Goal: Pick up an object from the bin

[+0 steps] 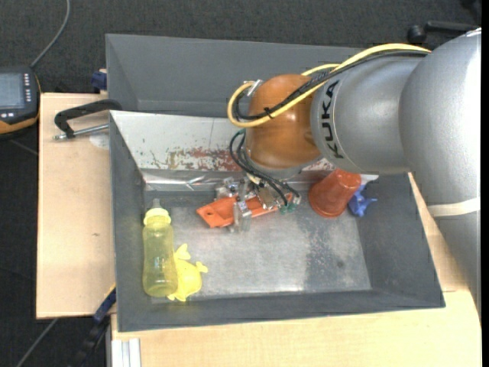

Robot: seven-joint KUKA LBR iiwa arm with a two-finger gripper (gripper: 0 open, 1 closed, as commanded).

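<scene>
- My fingers (pixel 246 207): low over the floor of the bin (pixel 344 270), near its centre; whether they are spread or pressed together I cannot tell.
- Orange flat piece (pixel 214 213): just at 9 o'clock of my fingers.
- Red cup (pixel 334 193): at 3 o'clock, with a small blue thing (pixel 360 203) just beside it.
- Yellow bottle (pixel 157 254) and yellow scrap (pixel 188 271): at 8 o'clock, touching each other.

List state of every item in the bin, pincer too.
Pincer: low, at orange piece.
Orange piece: flat, under pincer.
Yellow bottle: lying on side, capped.
Yellow toy: lying against bottle.
Red cup: tipped over.
Blue piece: lying beside cup.
</scene>
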